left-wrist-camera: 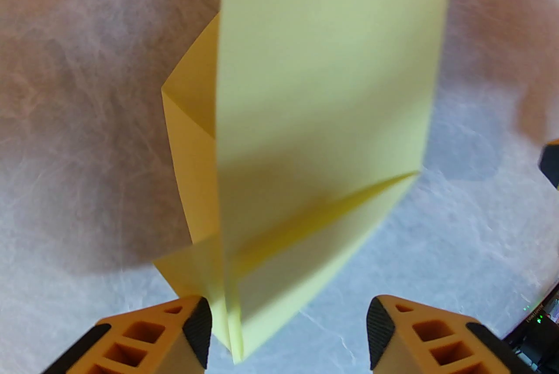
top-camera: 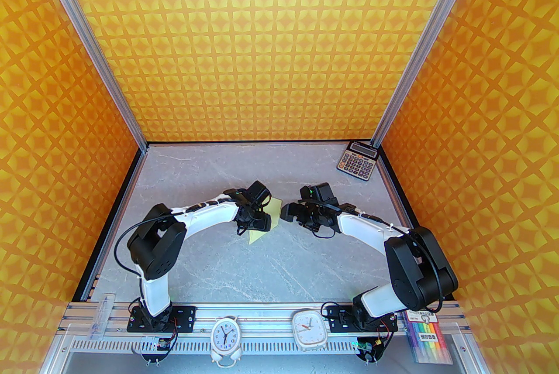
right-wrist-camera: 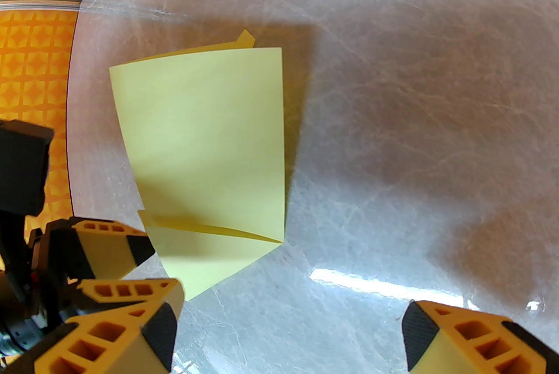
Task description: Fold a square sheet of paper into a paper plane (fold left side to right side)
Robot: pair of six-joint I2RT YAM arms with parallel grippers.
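Because the left-to-right fold looks only half settled, the square sheet of paper rests on the table with its top layer bowed up rather than pressed flat, and a diagonal crease crosses its near end. The left gripper stands over that near end with its jaws apart. The doubled edge of the sheet runs in between them, close against one pad and well clear of the other, so nothing is clamped. Judging by this, the left jaws are placed to steady or guide the raised layer, not to carry it.

The right gripper has its jaws spread wide with only bare table between them. The sheet lies ahead of these jaws and off to one side, near but not touching. That stance suits waiting to press the crease once the layer comes down. It also keeps the fingers clear of the paper, so they cannot drag it askew.

As for containers, the one I can name is the pack of coloured markers, lying far behind the right jaws. It holds a row of markers packed side by side. A calculator lies well beyond both sets of jaws, apart from the work.
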